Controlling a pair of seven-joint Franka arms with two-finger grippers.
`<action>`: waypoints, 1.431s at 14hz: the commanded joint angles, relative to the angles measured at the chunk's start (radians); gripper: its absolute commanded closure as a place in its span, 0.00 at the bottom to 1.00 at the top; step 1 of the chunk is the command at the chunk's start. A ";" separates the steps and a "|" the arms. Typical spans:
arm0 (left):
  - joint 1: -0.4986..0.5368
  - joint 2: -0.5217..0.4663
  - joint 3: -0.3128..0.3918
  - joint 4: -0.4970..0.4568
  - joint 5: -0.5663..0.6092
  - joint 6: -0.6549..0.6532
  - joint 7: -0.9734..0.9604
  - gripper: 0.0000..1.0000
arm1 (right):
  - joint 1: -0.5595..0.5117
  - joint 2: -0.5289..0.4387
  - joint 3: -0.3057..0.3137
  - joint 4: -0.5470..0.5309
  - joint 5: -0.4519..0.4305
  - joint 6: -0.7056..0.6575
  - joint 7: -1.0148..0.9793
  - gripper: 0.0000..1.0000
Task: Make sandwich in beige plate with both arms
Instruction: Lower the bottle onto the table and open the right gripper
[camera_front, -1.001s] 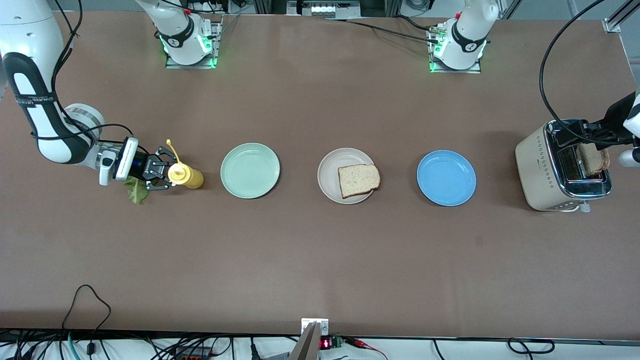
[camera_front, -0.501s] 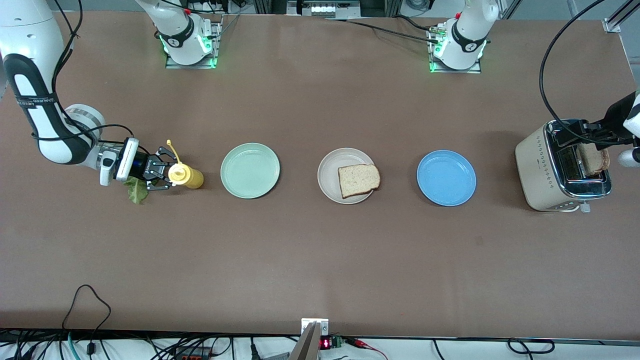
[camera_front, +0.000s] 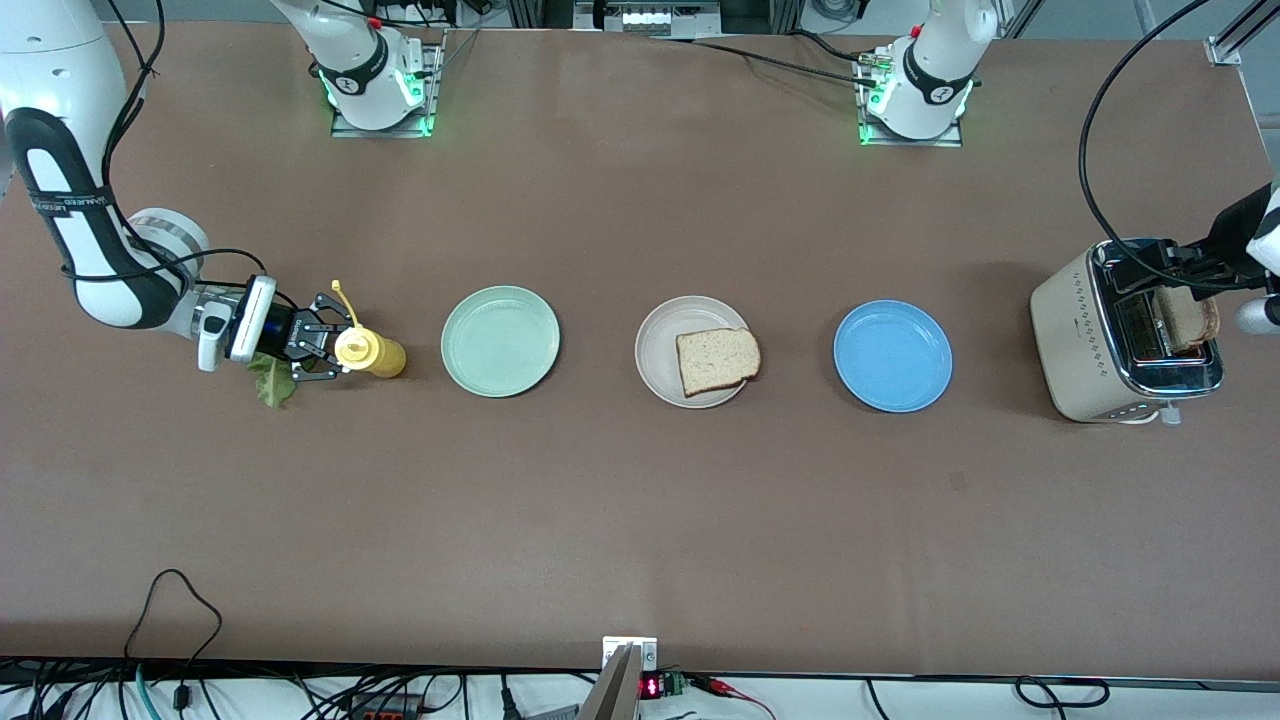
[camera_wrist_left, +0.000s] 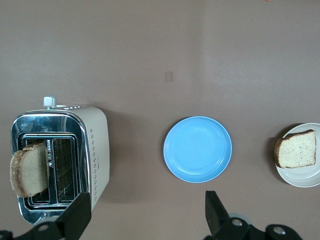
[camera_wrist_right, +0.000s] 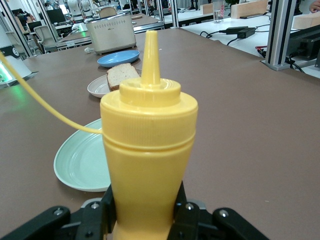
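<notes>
The beige plate (camera_front: 658, 345) sits mid-table with one slice of bread (camera_front: 717, 360) on it, overhanging the rim toward the left arm's end. A second slice (camera_front: 1188, 318) stands in a slot of the toaster (camera_front: 1090, 340). My left gripper (camera_front: 1165, 268) hangs over the toaster, open with nothing between its fingers (camera_wrist_left: 77, 215). At the right arm's end, my right gripper (camera_front: 325, 352) is shut on a yellow squeeze bottle (camera_front: 372, 352), which fills the right wrist view as the bottle (camera_wrist_right: 150, 150). A green lettuce leaf (camera_front: 270, 382) lies on the table under that gripper.
A mint-green plate (camera_front: 500, 340) lies between the bottle and the beige plate. A blue plate (camera_front: 892, 356) lies between the beige plate and the toaster. The bottle's yellow cap strap (camera_front: 341, 296) sticks up beside the right gripper.
</notes>
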 joint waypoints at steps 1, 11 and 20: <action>0.005 0.000 -0.004 -0.005 0.026 0.007 0.013 0.00 | -0.026 0.014 0.019 0.012 0.018 -0.023 -0.011 0.65; 0.005 0.000 -0.004 -0.005 0.026 0.007 0.013 0.00 | -0.037 0.021 0.019 0.018 0.020 -0.032 -0.008 0.12; 0.006 0.000 -0.003 -0.005 0.026 0.007 0.013 0.00 | -0.085 0.013 0.016 0.017 -0.066 -0.035 -0.008 0.02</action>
